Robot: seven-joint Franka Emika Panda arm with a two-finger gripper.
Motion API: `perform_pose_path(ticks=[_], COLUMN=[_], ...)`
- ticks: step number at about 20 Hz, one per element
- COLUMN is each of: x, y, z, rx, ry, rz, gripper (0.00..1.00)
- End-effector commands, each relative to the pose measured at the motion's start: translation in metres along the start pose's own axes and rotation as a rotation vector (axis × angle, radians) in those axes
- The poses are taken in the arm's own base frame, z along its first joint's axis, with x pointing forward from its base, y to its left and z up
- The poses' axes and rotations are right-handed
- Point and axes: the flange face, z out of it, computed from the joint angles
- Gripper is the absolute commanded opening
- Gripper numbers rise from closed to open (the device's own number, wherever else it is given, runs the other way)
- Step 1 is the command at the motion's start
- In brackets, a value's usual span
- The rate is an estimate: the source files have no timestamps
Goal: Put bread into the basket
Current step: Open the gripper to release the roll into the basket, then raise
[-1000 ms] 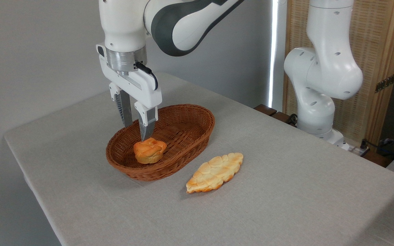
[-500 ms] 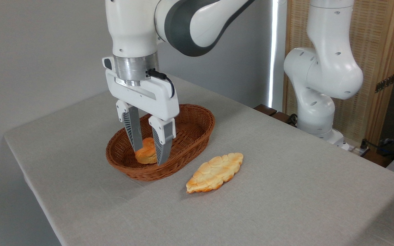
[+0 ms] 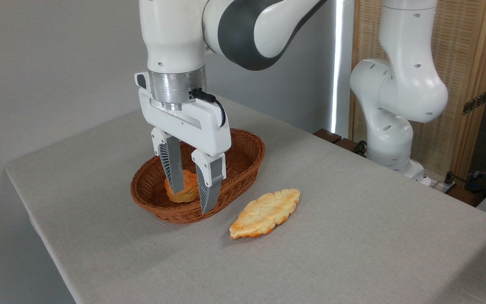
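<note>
1. The bread (image 3: 188, 189) sits inside the basket (image 3: 243, 154), left of frame centre on the desk (image 3: 352, 236).
2. The tool (image 3: 192, 199) hangs over it, fingers spread and holding nothing (partly hiding the bun).
3. A flat loaf (image 3: 265, 212) lies just right of the basket.

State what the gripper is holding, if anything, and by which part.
Nothing: the gripper is open, and the bun lies free in the basket.
</note>
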Motion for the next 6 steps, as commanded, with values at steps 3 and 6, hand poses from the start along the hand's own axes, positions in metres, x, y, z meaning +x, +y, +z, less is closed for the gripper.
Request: perform_pose_path(ticks=[3, 6], x=[-0.0053, -0.0089], y=[-0.0036, -0.0041], z=[-0.0068, -0.0047], rx=[-0.009, -0.023], ry=[-0.008, -0.028], rz=[0.034, 0.029], gripper=[1.0, 1.0])
